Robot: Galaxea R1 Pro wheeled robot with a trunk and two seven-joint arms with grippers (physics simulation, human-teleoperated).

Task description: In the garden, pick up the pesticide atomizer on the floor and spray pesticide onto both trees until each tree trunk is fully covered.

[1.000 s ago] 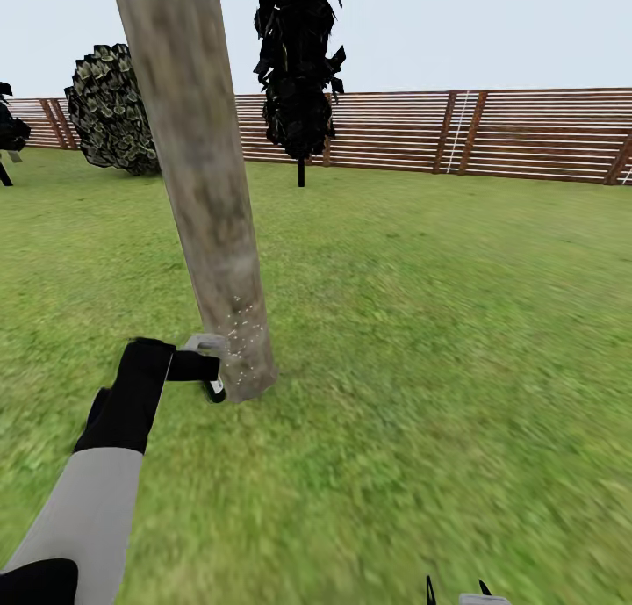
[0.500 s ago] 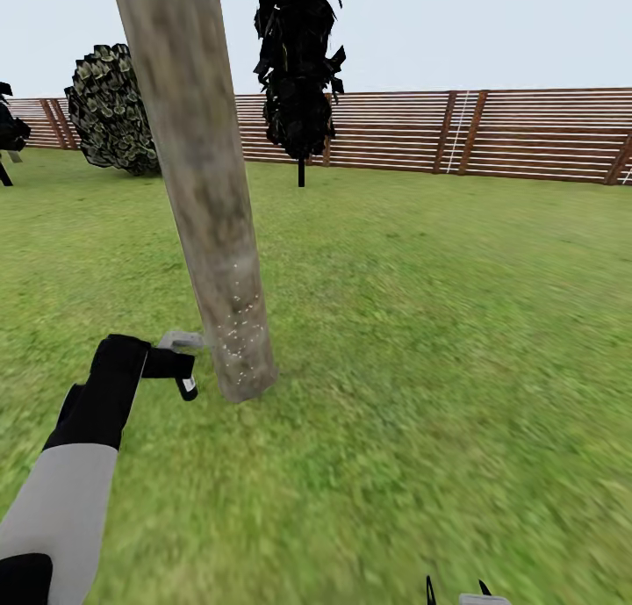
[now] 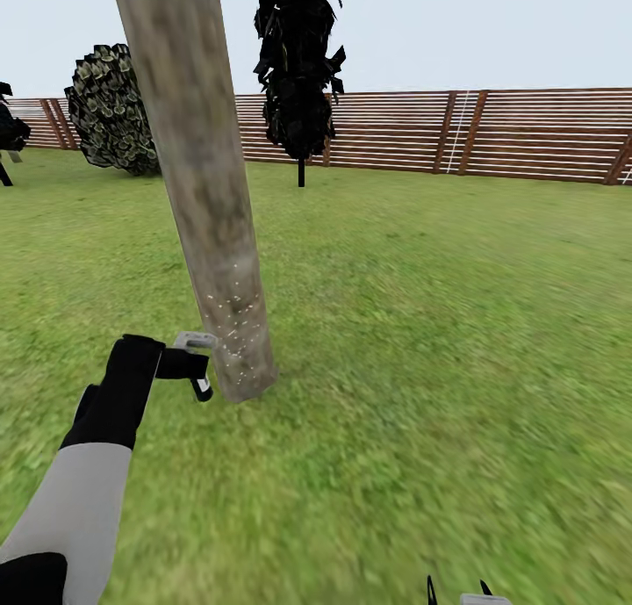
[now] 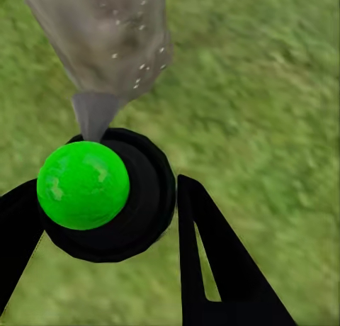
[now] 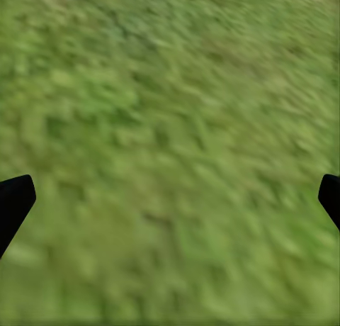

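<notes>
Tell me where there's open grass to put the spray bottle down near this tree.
Open grass lies to the right of the trunk, back to the fence. It is crowded at the trunk's base, where the left gripper holds the spray bottle beside the bark.

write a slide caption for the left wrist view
Left gripper holds the atomizer, nozzle aimed at the speckled tree trunk.

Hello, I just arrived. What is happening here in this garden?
The robot's left gripper holds a small black spray bottle with a grey trigger head, nozzle aimed at the base of a leaning, mottled grey-brown tree trunk. Fine whitish specks dot the trunk's lower part only. The right gripper hangs open over green grass.
</notes>
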